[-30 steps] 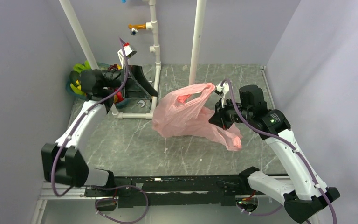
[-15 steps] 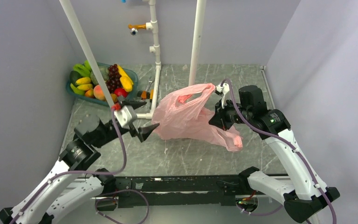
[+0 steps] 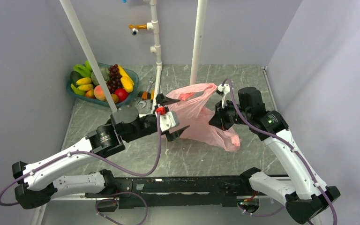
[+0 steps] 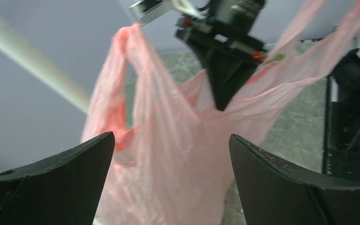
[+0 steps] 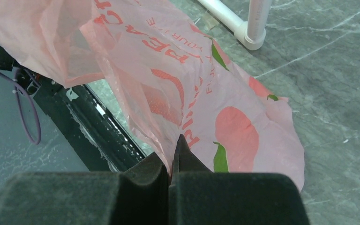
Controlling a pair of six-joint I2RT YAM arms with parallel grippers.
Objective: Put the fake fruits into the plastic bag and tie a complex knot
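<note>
In right gripper [image 5: 171,159], plastic bag [image 5: 243,133]

thin translucent pink plastic bag [image 3: 201,119]: red lettering, red-and-green fruit prints | oval teal plastic basin [image 3: 134,75]: plain teal | glossy plastic grape bunch [image 3: 114,77]: dark purple | curved plastic bananas [image 3: 127,84]: yellow, others green | round plastic peach [image 3: 99,93]: orange-pink | flat marbled table [image 3: 192,157]: grey-green, white veins

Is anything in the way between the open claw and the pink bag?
No, nothing visible stands between them. The left gripper is open, and the plastic bag hangs right in front of its fingers, as the left wrist view shows. The right gripper is shut on the bag's far side, not in the way.
</note>
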